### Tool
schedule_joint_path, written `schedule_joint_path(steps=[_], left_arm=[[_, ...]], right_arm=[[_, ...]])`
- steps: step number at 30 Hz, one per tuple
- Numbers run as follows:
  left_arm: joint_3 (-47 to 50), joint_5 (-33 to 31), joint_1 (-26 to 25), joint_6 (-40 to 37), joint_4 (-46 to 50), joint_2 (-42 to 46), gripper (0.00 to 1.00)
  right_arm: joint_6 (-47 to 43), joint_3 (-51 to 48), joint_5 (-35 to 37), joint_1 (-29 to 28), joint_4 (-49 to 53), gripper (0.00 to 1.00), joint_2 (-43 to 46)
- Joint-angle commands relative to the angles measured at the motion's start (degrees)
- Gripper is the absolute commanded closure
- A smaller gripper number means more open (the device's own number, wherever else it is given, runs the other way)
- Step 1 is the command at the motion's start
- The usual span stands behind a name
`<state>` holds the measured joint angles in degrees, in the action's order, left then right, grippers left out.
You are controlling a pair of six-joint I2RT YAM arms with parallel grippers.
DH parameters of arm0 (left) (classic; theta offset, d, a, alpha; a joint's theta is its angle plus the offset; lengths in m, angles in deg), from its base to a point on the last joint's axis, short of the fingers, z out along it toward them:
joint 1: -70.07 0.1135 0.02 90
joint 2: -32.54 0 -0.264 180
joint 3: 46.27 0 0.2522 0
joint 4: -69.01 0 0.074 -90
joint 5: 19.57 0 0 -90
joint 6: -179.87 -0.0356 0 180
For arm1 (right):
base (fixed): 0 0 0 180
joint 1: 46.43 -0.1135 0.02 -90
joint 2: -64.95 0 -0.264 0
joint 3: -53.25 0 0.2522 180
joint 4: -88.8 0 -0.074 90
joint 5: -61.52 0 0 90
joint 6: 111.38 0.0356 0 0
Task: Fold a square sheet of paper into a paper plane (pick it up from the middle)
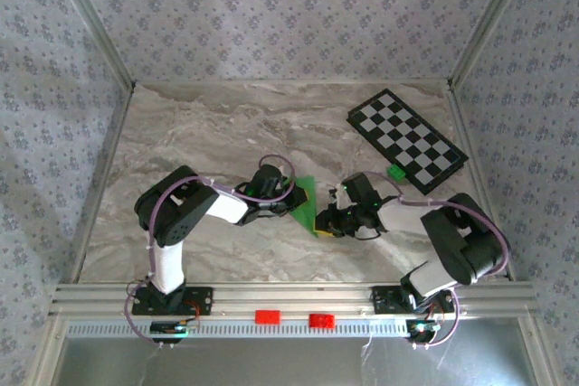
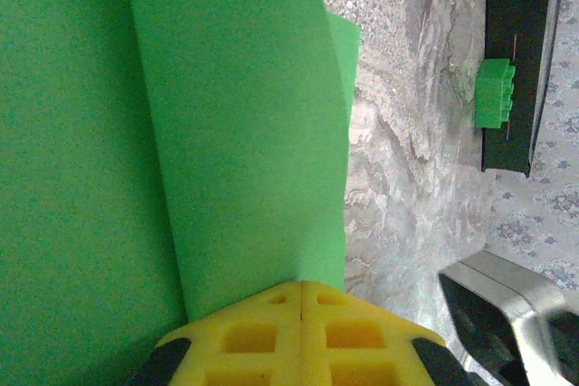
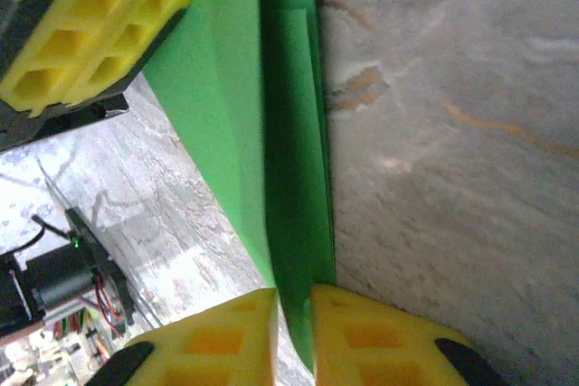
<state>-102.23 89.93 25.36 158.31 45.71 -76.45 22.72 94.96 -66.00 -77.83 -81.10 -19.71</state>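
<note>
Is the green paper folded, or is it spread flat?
Folded: in the left wrist view one layer of the green paper lies over another along a straight edge; the right wrist view shows overlapping layers.

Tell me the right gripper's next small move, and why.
Probably close the right gripper onto the folded green paper and press the crease: its pads straddle the folded edge with a slim gap, while the left gripper is clamped on the paper, steadying it.
</note>
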Motion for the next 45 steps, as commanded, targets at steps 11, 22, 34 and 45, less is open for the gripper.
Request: schedule_joint_path(steps=[11, 22, 34, 45], left_arm=[[1.6, -2.1, -0.5, -0.9, 6.3, -2.4, 0.99], [1.1, -1.7, -0.5, -0.9, 6.2, -3.0, 0.99], [1.2, -2.0, -0.5, -0.9, 6.4, -2.9, 0.99], [1.8, -2.9, -0.4, -0.6, 7.2, -2.8, 0.99]], right_arm=[[1.5, 5.4, -0.4, 0.4, -0.2, 0.97, 3.0], [0.5, 9.2, 3.1, -3.8, -0.2, 1.0, -7.2], [1.7, 2.3, 4.6, -4.5, -3.2, 1.0, -8.7], [3.5, -5.1, 3.1, -4.5, -7.6, 1.0, -3.3]])
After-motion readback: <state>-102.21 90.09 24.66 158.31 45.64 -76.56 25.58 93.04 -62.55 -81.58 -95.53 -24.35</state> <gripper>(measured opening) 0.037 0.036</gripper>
